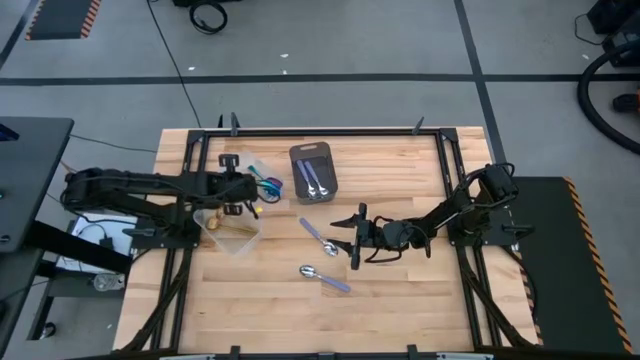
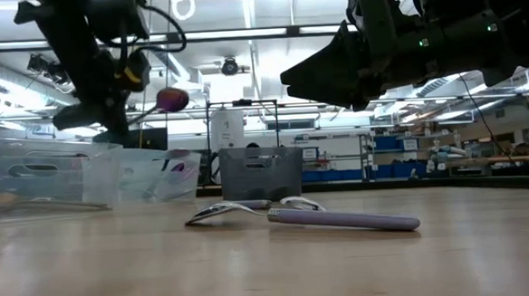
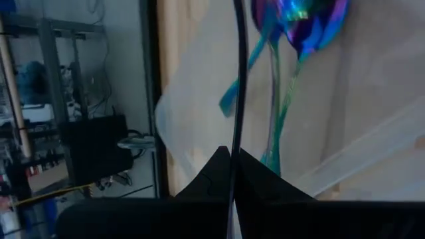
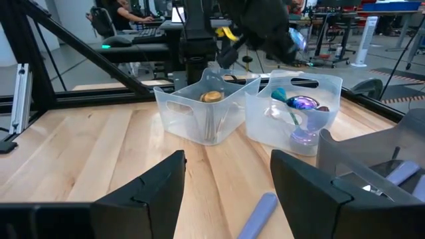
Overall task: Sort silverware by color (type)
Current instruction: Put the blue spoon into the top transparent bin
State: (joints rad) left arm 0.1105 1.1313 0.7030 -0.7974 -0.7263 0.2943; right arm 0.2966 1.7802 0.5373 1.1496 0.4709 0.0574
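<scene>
Nearest, a lavender-handled spoon (image 2: 341,219) lies on the table (image 1: 400,310); above it the right gripper (image 1: 357,236) hangs partly open, empty. The left gripper (image 1: 243,186) is pinched shut on an iridescent spoon (image 2: 172,99) over the clear tub (image 4: 295,109).

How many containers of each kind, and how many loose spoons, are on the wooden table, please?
clear plastic tubs: 2
dark grey rectangular tray: 1
silver spoons with lilac handles, loose on the wood: 2
Total: 5
</scene>
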